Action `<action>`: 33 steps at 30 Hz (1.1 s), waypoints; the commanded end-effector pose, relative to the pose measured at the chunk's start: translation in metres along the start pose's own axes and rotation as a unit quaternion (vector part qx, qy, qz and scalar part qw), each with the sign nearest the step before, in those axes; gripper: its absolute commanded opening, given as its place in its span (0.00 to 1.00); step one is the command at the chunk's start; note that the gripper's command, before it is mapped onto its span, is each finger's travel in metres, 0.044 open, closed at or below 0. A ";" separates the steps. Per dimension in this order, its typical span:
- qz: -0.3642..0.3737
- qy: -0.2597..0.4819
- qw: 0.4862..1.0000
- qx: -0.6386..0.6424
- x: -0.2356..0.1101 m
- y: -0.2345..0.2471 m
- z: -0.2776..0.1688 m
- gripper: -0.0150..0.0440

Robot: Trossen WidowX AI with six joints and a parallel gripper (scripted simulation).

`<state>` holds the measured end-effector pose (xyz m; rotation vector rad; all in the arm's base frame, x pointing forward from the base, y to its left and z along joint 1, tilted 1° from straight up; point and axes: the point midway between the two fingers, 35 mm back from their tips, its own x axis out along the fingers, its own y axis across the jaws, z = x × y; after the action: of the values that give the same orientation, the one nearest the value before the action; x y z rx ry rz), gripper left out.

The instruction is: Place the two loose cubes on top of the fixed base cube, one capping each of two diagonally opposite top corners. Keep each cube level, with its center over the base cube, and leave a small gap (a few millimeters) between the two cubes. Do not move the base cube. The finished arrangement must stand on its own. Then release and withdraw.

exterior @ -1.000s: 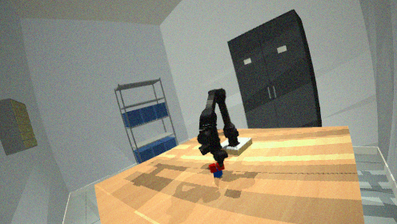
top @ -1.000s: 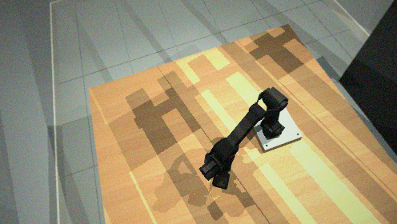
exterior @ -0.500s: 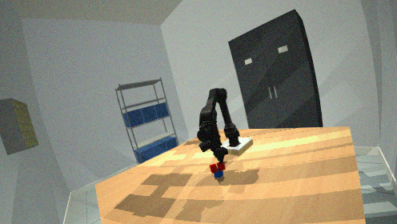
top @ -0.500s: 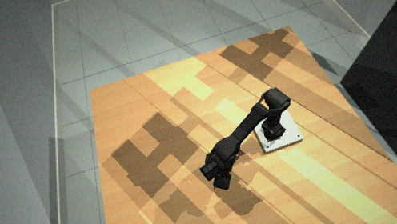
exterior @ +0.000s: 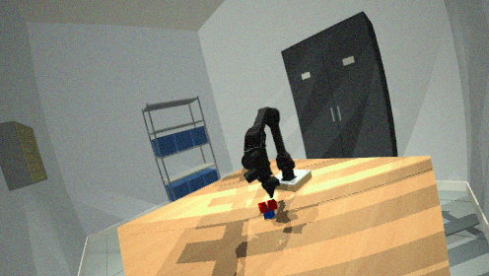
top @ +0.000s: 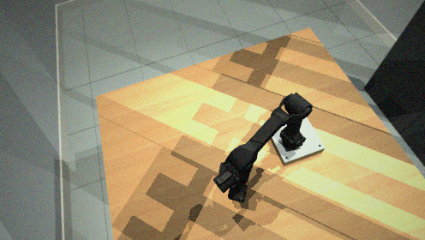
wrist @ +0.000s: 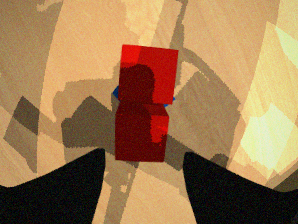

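Two red cubes rest on top of the blue base cube [exterior: 268, 215]. In the wrist view the far red cube [wrist: 150, 71] and the near red cube [wrist: 140, 133] sit nearly in line with each other, edge to edge. Only small blue slivers of the base [wrist: 116, 92] show beside them. In the exterior view the two red cubes [exterior: 262, 207] [exterior: 272, 203] stand side by side on the base. My gripper [wrist: 144, 159] [exterior: 271, 190] [top: 236, 194] is open and hangs just above the near red cube, with both fingers clear of it. In the top view the arm hides the cubes.
The arm's white mounting plate [top: 309, 147] [exterior: 299, 181] lies on the wooden table behind the cubes. A metal shelf [exterior: 181, 143] and a dark cabinet [exterior: 340, 89] stand off the table. The table's front edge is near in the exterior view.
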<state>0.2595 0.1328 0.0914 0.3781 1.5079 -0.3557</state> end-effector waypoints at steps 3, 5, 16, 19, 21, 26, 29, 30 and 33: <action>0.003 -0.002 1.000 0.001 -0.011 0.002 0.001 0.60; 0.003 -0.002 1.000 0.001 -0.013 0.002 0.001 0.60; 0.003 -0.002 1.000 0.001 -0.027 0.002 0.001 0.60; 0.003 -0.002 1.000 0.001 -0.028 0.002 0.001 0.60; 0.003 -0.002 1.000 0.001 -0.028 0.002 0.001 0.60; 0.001 -0.001 1.000 0.000 -0.032 0.001 0.000 0.78; 0.001 0.000 1.000 -0.001 -0.034 0.000 0.000 0.91; 0.001 0.000 1.000 -0.001 -0.034 0.000 0.000 0.93; 0.001 0.000 1.000 -0.001 -0.034 0.000 0.000 0.93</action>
<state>0.2578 0.1323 0.1225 0.3763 1.5105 -0.3563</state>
